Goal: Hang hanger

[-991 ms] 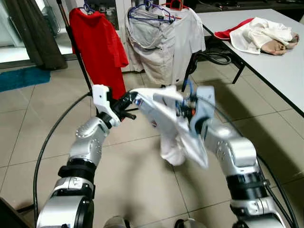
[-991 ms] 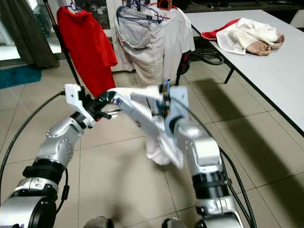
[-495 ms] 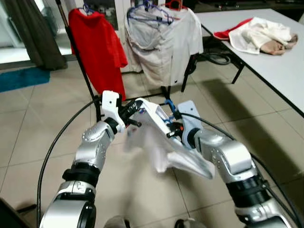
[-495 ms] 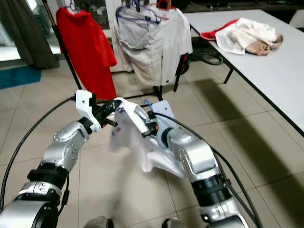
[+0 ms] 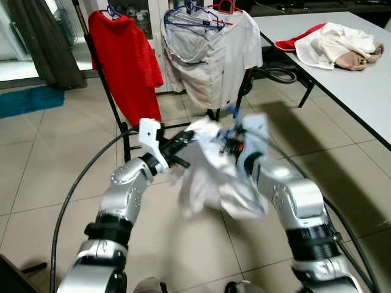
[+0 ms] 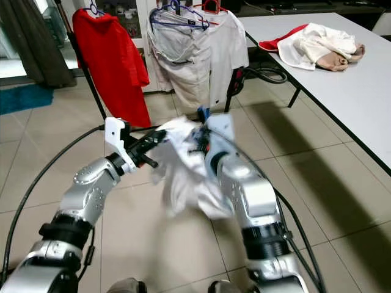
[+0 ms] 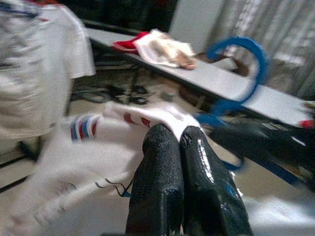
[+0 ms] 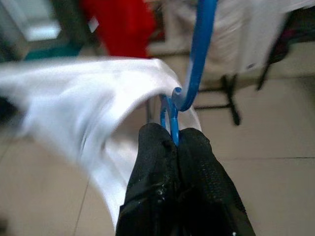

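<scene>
Landmark: the clothes rack (image 5: pixel 183 9), carrying a red shirt (image 5: pixel 125 58) and a pale shirt (image 5: pixel 211 58) on hangers.

Your right gripper (image 8: pixel 173 135) has its fingers pressed together on the neck of the blue hanger (image 8: pixel 197 59), just under the hook. The white garment (image 5: pixel 211 168) is not yet fully on that hanger, hanging well short of the rack and below its rail, between both arms. Your left gripper (image 7: pixel 177 140) is pinched closed on a fold of the same garment, on the side toward the red shirt.

Judgement: you are still working the garment onto the hanger; the hook has not reached the rail.

To do this step well:
- Keep the right grip tight on the neck so the hook cannot swivel.
- Once the garment is on, raise the hook above the rail before moving in, then lower it on.
- Aim for the gap on the rack between the red shirt and the pale shirt, or beside them; the exact free space cannot be told from here.
- Then let the left gripper only steady the cloth; pulling risks sliding the garment off the hanger.
- Release the cloth only once the hook is seated.
</scene>
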Motion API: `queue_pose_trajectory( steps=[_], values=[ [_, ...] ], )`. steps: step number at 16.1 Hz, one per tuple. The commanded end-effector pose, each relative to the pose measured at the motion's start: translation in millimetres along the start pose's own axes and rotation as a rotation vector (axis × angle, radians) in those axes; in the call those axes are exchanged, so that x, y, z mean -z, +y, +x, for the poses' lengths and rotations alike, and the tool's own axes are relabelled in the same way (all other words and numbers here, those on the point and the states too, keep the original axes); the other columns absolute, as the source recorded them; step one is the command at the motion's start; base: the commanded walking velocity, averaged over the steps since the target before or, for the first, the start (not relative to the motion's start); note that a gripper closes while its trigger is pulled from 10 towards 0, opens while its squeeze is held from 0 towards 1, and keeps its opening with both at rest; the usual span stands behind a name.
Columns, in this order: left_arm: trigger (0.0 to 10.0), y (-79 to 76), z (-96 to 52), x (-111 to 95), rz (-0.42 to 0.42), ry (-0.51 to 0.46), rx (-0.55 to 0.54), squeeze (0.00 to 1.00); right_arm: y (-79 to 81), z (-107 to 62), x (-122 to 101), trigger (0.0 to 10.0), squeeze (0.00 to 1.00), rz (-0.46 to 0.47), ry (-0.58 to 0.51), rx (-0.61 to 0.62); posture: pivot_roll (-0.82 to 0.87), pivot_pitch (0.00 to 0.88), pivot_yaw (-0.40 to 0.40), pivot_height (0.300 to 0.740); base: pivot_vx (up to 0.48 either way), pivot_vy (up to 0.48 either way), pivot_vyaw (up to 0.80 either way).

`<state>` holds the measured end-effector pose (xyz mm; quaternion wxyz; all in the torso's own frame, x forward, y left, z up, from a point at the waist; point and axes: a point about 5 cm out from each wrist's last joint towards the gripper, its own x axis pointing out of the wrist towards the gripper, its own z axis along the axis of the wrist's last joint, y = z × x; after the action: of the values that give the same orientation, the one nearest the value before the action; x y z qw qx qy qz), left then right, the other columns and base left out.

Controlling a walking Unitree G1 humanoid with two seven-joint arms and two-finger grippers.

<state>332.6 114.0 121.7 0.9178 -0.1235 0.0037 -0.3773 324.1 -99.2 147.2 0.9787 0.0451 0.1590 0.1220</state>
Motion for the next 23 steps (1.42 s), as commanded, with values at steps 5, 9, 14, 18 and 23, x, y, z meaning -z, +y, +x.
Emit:
queue_pose_trajectory(
  steps=[5,9,14,18,23],
  values=[
    [0.0,-26.2,1.3,-5,-0.035,-0.028,0.201,0.00,-4.9,2.3,-28,10.0,0.00,0.206,-0.218,0.075,-0.05,0.010,0.051,0.740,0.000,0.000,0.00],
    [0.0,-36.4,-1.2,3,-0.065,0.054,0.271,0.00,-14.2,1.5,-44,10.0,0.00,0.235,-0.347,0.146,-0.05,0.009,0.052,0.740,0.000,0.000,0.00],
    [10.0,-6.1,-0.9,3,0.043,0.087,-0.039,0.00,2.6,5.2,-52,10.0,0.00,0.136,-0.353,0.005,-0.05,0.011,0.053,0.740,0.000,0.000,0.00],
    [10.0,-8.1,-9.9,1,0.038,0.122,0.064,1.00,8.5,2.8,-50,10.0,0.00,0.148,-0.360,-0.083,-0.05,0.010,0.047,0.740,0.000,0.000,0.00],
    [10.0,-13.8,-30.6,2,0.108,0.222,0.248,1.00,4.2,0.1,-53,10.0,0.00,0.130,-0.370,-0.168,-0.05,0.008,0.054,0.740,0.000,0.000,0.00]
  ],
)
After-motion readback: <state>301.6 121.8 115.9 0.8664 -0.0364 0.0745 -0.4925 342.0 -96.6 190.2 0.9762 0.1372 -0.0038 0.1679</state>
